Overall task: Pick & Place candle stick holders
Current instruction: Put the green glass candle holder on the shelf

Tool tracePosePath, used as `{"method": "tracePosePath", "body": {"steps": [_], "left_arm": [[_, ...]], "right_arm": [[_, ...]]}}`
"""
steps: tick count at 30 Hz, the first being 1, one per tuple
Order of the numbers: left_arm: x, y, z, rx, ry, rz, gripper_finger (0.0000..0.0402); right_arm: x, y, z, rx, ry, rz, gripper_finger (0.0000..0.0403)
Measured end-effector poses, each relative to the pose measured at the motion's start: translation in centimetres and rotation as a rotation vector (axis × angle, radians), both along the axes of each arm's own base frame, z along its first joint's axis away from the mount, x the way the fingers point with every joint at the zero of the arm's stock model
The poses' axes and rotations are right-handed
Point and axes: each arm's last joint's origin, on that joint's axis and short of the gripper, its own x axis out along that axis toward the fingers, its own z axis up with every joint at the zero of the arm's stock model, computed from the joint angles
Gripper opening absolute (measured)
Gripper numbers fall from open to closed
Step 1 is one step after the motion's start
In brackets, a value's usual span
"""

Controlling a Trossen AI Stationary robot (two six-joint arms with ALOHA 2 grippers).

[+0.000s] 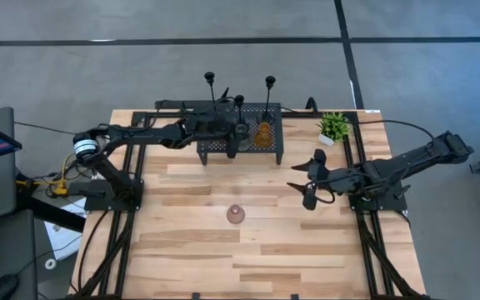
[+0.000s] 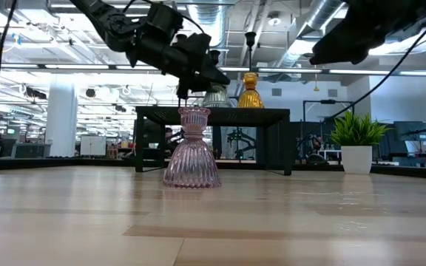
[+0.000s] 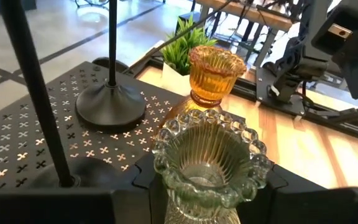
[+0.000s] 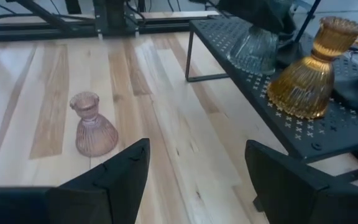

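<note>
While my left gripper (image 1: 233, 127) is clamped on the green holder (image 3: 209, 155) just above the rack (image 1: 277, 143), beside the amber holder (image 1: 262, 133), I should lower it straight, settle the base flat, then release.

Open workshop hall around a wooden table

Grey concrete floor (image 1: 223, 50) crossed by dark lines fills the frame's top; exposed ducts (image 2: 213, 18) and strip lights (image 2: 72, 66) run overhead, a white column (image 2: 61, 118) stands at left.
</note>
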Motion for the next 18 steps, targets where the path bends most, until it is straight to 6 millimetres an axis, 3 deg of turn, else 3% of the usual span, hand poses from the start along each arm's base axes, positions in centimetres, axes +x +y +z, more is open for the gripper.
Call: {"method": "tracePosePath", "body": {"steps": [18], "left_arm": [[-0.9, -0.2, 0.3, -0.020, 0.071, 0.050, 0.0136]], "right_arm": [[-0.1, 0.0, -0.5, -0.004, 0.007, -0.003, 0.0255]]}}
